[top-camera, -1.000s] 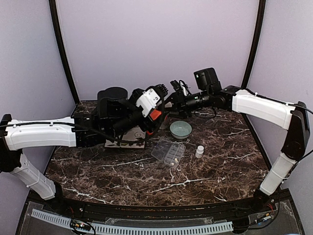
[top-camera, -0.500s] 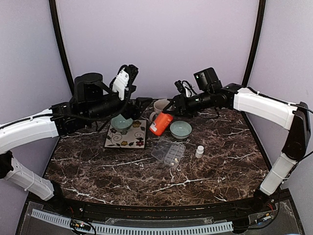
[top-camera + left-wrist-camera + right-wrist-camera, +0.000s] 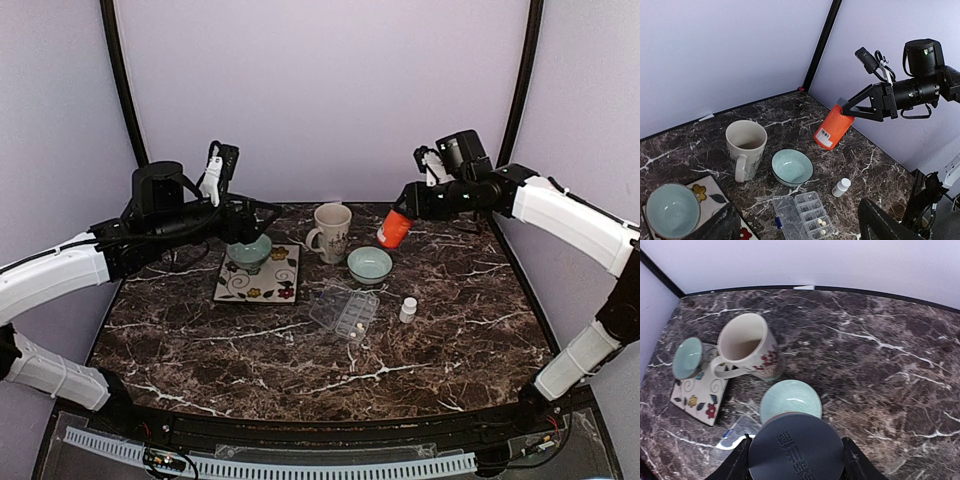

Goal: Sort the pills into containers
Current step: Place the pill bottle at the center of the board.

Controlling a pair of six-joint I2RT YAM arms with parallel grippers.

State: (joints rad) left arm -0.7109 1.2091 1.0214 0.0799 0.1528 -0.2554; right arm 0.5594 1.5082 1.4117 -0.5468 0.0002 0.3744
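Nearest, the clear pill box [image 3: 338,306] lay open on the dark marble bench [image 3: 200,350] with a few pills [image 3: 356,325] in its compartments [image 3: 809,204]. Behind it the right hand [image 3: 405,208], clamped on the grey cap [image 3: 795,445] of the orange bottle [image 3: 393,230], had lifted it rightward while the left hand [image 3: 220,165], spread and empty, had drawn back: handover done, I judged, pouring not begun. Plain lilac walls [image 3: 320,90] closed the rear.

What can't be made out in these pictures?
Pills: too small to count in the top view.
Bottle: its cap hides the body in the right wrist view; contents unseen.
Left gripper: the left wrist view's bottom edge cuts off its fingers.
Vial: label too small in every view.
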